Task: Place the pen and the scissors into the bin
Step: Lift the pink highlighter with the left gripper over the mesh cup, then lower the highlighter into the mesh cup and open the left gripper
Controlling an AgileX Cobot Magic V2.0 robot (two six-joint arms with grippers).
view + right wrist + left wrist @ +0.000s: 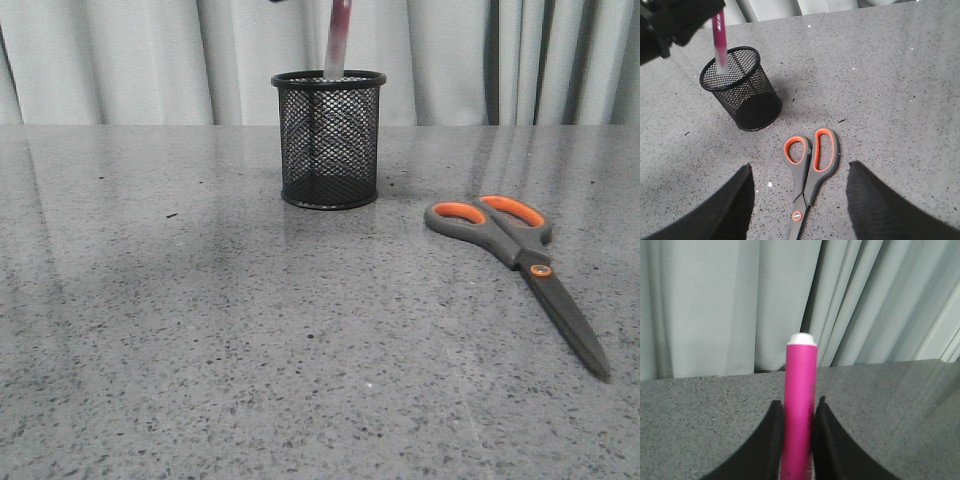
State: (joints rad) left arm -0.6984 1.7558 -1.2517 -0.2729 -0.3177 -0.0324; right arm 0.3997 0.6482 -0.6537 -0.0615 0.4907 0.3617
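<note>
The left pincer (799, 440) is clamped on the pen (801, 405), its two dark fingers (771, 440) pressed against the magenta barrel on either side, and it holds the pen close to upright so that the lower end can go straight down through the round mouth of the bin (329, 140). In the front view the pen's whitish lower end meets the rim from above; in the right wrist view that end already looks a little way inside the mesh, though the blur there makes it hard to say how deep. The pen is not yet released, so this half of the task is nearly done but not finished.

The bin stands upright toward the far edge of the counter (150, 330), roughly midway along it, which leaves its opening free for a vertical drop.

The scissors (515, 270) lie flat and closed on the counter, well apart from the bin on its right-hand side, handles toward the far edge and blades pointing toward the near right corner. The right pincer (799, 200) hangs over them with its fingers spread wide apart, gripping nothing (a sensible place to wait, though the handles lie well below the fingers, not between them). Long as they are, the scissors will probably need tipping upright before they fit.
</note>
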